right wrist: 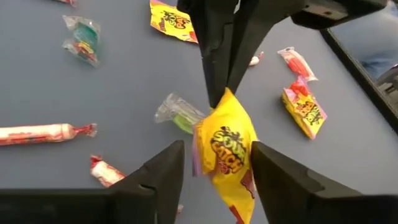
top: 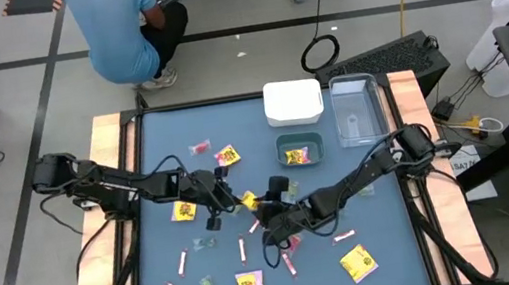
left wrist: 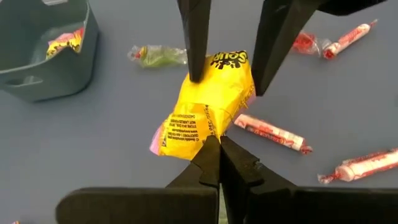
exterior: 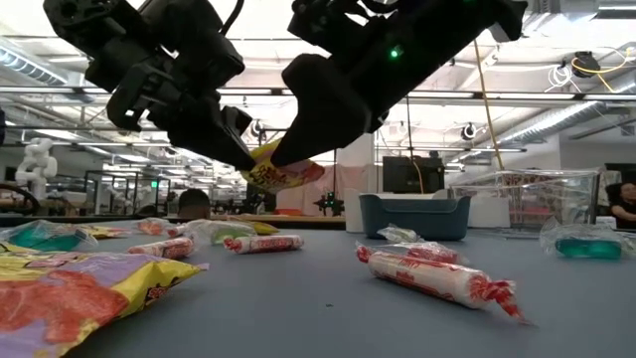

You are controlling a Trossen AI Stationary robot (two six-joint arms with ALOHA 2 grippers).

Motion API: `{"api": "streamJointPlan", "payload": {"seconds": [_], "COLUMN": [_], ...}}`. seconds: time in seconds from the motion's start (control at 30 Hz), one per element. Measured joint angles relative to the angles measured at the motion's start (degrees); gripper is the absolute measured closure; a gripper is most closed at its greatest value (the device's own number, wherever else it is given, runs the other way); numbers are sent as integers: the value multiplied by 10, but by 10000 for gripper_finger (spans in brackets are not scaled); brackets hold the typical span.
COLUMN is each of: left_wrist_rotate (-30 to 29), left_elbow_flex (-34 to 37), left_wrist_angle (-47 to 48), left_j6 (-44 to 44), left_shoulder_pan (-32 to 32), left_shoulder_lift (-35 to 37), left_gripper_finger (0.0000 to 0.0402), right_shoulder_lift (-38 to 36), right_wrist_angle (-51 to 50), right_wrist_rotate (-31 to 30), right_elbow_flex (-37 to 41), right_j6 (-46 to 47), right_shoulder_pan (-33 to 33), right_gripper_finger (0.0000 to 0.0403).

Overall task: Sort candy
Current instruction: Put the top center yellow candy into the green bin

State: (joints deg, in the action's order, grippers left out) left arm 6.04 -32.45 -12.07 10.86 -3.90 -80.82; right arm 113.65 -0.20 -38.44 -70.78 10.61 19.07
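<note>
Yellow packet [left wrist: 205,102] pinched in left pincer [left wrist: 219,146].

**What the frames hide or cut off**

In the high view the yellow packet [top: 249,201] shows only as a sliver between the two arms, its print too small to read. The low view cuts off both arms at the top edge, and a yellow wrapper [exterior: 70,293] at the left edge. The teal bin [left wrist: 43,46] runs out of the left wrist view at its corner. In the right wrist view the held packet's lower end passes out of frame. The person [top: 121,26] is cut off by the high view's top edge.
</note>
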Motion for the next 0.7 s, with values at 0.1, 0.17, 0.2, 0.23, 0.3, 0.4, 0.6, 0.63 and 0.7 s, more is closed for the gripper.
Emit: {"api": "streamJointPlan", "payload": {"seconds": [0.1, 0.17, 0.2, 0.23, 0.3, 0.4, 0.6, 0.63, 0.7], "left_wrist_rotate": [0, 0, 0, 0, 0, 0, 0, 0, -14], "left_elbow_flex": [0, 0, 0, 0, 0, 0, 0, 0, 0], "left_wrist_angle": [0, -1, -3, -6, -14, -24, -16, -13, -7], "left_j6": [0, 0, 0, 0, -5, -15, -46, -51, -72], "left_shoulder_pan": [0, 0, 0, 0, 0, 0, 0, 0, 0], "left_shoulder_lift": [0, 0, 0, 0, 0, 0, 0, 0, 0], "left_gripper_finger": [399, 395, 392, 388, 379, 364, 320, 313, 299], "right_shoulder_lift": [0, 0, 0, 0, 0, 0, 0, 0, 0], "right_wrist_angle": [1, 1, 1, 1, 1, 1, 1, 1, 1], "right_wrist_rotate": [-1, -1, -1, -1, -2, -2, -2, -2, -2], "right_elbow_flex": [0, 0, 0, 0, 0, 0, 0, 0, 0], "right_j6": [7, 7, 7, 7, 7, 7, 3, 3, 3], "right_shoulder_pan": [-1, -1, -2, -1, -1, -1, -1, -1, 1], "right_gripper_finger": [254, 267, 274, 282, 297, 317, 343, 346, 351]}}
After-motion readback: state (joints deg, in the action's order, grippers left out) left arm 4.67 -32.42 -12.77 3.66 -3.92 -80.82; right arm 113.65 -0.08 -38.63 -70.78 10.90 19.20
